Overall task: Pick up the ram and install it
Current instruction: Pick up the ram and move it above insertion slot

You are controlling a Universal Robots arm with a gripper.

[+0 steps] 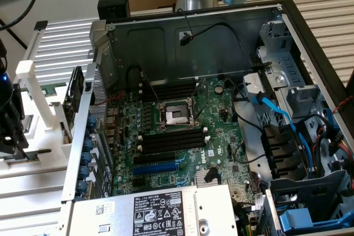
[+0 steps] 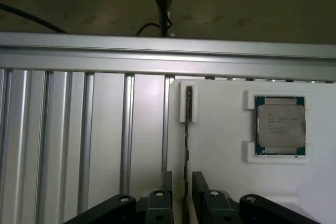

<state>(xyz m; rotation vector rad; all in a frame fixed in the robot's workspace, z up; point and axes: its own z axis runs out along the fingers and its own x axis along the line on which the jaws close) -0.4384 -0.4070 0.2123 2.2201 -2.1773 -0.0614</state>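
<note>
Gripper (image 2: 183, 190) is open only a little, with one finger on each side of the ram (image 2: 187, 145), and there's a visible gap, so it isn't pinching it. The ram stands on edge in a slot of the white holder (image 2: 226, 182), seen edge-on. A bit further along the same holder, the square processor chip (image 2: 280, 126) sits in its own pocket. Past that is the aluminium rail (image 2: 168, 51). Over in the exterior view, the open PC case (image 1: 221, 42) lies well apart, and its black memory slots (image 1: 171, 139) are bare.

Slatted metal table (image 2: 79, 145) with white holder (image 2: 226, 182) and computer case (image 1: 221, 42)
</note>
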